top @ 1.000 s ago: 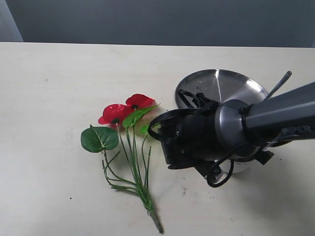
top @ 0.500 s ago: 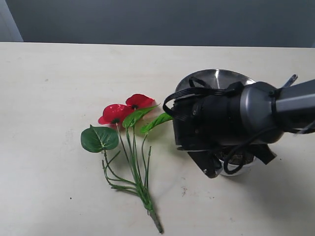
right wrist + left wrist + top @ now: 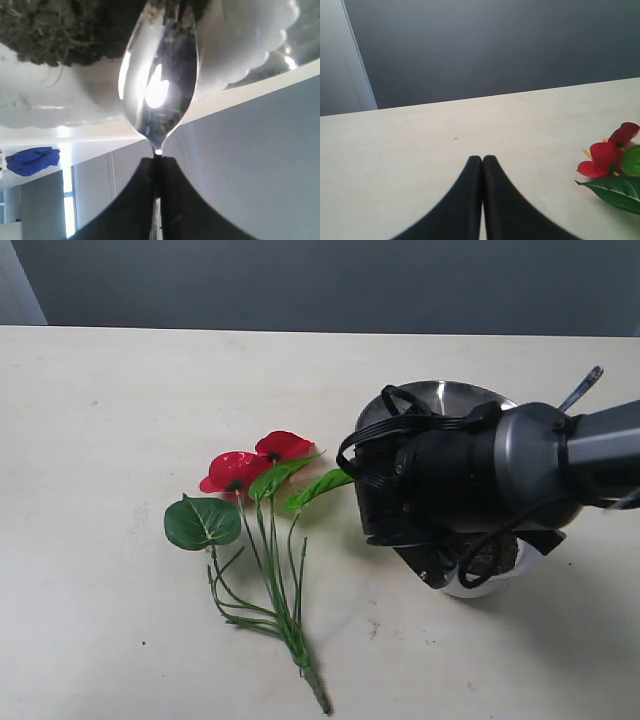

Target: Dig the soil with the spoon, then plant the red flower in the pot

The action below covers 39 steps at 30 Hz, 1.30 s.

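The white pot point(image 3: 482, 586) stands on the table just in front of the steel plate, mostly hidden under my right arm point(image 3: 470, 480). Dark soil point(image 3: 492, 554) shows in its mouth. In the right wrist view my right gripper point(image 3: 157, 161) is shut on the neck of the silver spoon point(image 3: 159, 90). The spoon's bowl lies against the pot's scalloped rim point(image 3: 245, 45), right beside the soil point(image 3: 60, 30). The red flower point(image 3: 250, 468) lies flat on the table to the left of the pot. My left gripper point(image 3: 482, 160) is shut and empty, high over bare table, with the red flower point(image 3: 607, 155) off to its side.
A round steel plate point(image 3: 450, 405) lies behind the pot, partly covered by my right arm. A thin metal handle end point(image 3: 584, 386) sticks out past the arm. The flower's stems point(image 3: 285, 620) run toward the table's front edge.
My right arm has swung right, away from the flower's leaves, and settled over the pot. The pot and its soil now show beneath it. The flower has not moved.
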{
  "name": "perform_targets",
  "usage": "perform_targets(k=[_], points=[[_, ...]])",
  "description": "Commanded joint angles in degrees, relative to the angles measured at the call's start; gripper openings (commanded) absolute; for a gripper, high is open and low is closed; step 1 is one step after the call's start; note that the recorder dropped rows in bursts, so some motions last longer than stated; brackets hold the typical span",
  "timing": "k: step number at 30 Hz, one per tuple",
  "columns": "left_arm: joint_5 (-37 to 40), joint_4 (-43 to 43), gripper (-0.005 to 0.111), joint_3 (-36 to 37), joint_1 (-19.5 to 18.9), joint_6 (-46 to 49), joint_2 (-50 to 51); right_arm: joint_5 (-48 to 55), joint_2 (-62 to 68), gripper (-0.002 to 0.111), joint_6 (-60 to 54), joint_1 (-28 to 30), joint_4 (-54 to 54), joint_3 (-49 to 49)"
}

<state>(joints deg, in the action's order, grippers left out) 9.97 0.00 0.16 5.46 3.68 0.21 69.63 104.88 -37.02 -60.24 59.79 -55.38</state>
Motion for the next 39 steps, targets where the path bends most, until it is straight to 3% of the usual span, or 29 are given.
perform_targets(k=[1,7,39], points=[[-0.59,0.00,0.000,-0.16,0.38,0.00,-0.21,0.34,2.43,-0.001,0.82,-0.63,-0.93,0.26],[-0.59,0.00,0.000,-0.16,0.38,0.00,-0.21,0.34,6.26,-0.001,1.41,-5.01,-1.60,0.26],[-0.59,0.00,0.000,-0.16,0.38,0.00,-0.21,0.34,0.50,-0.001,6.22,-3.07,4.13,0.26]])
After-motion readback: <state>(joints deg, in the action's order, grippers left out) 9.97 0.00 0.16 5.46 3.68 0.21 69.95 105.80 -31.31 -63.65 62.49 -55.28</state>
